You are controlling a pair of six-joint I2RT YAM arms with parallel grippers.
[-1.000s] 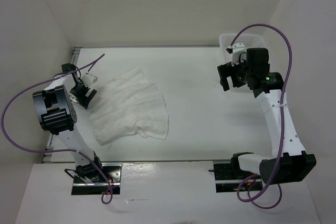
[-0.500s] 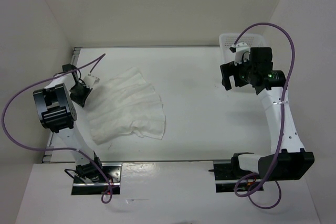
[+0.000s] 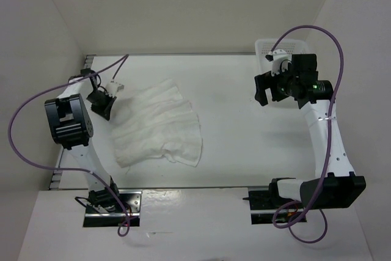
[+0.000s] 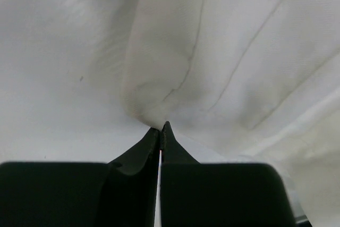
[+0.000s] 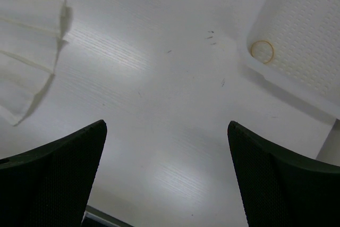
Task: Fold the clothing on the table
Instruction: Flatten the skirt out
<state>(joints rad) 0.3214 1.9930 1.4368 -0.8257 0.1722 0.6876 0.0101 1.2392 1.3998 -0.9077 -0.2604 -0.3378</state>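
The clothing (image 3: 160, 123) is a thin white pleated garment, spread fan-like on the left half of the table (image 3: 238, 132). My left gripper (image 3: 104, 103) is at the garment's left edge. In the left wrist view its black jaws are pressed together, with a fold of the clothing (image 4: 223, 62) pinched at the left gripper's (image 4: 160, 126) tip. My right gripper (image 3: 263, 90) hangs open above the right side of the table, far from the garment. In the right wrist view the right gripper (image 5: 166, 126) has only bare table (image 5: 159, 78) between its fingers, and the clothing's (image 5: 29, 35) hem shows at the far left.
A white perforated plastic basket (image 3: 284, 49) stands at the back right corner, just behind the right arm. In the right wrist view the basket (image 5: 305, 30) has a small tan ring (image 5: 262, 51) lying in it. White walls enclose the table at the back and both sides.
The left gripper has gone from open to shut on the clothing's left edge and moved slightly back and right. The garment has shifted to the right with it. The right arm has barely moved.
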